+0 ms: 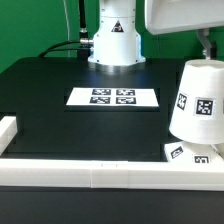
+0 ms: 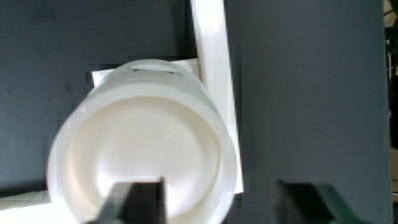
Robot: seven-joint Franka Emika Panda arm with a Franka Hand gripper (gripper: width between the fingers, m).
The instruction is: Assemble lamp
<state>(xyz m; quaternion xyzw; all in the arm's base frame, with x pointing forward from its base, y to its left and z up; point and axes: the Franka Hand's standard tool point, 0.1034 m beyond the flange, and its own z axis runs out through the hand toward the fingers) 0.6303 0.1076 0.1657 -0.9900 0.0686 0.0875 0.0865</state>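
The white tapered lamp shade (image 1: 197,100) stands wide end down and slightly tilted on the squat white base (image 1: 190,152) at the exterior view's right, by the front rail. Both carry black-and-white tags. The bulb is hidden. My gripper (image 1: 205,48) hangs just above the shade's narrow top; only part of it shows. In the wrist view the shade (image 2: 143,140) fills the middle as a pale oval. My gripper (image 2: 219,200) is open, with one dark finger (image 2: 134,202) over the shade and the other over the dark table beside it.
A white rail (image 1: 100,172) runs along the table's front edge and turns up at the exterior view's left; it also shows in the wrist view (image 2: 214,40). The marker board (image 1: 113,97) lies mid-table. The arm's white pedestal (image 1: 112,40) stands behind it.
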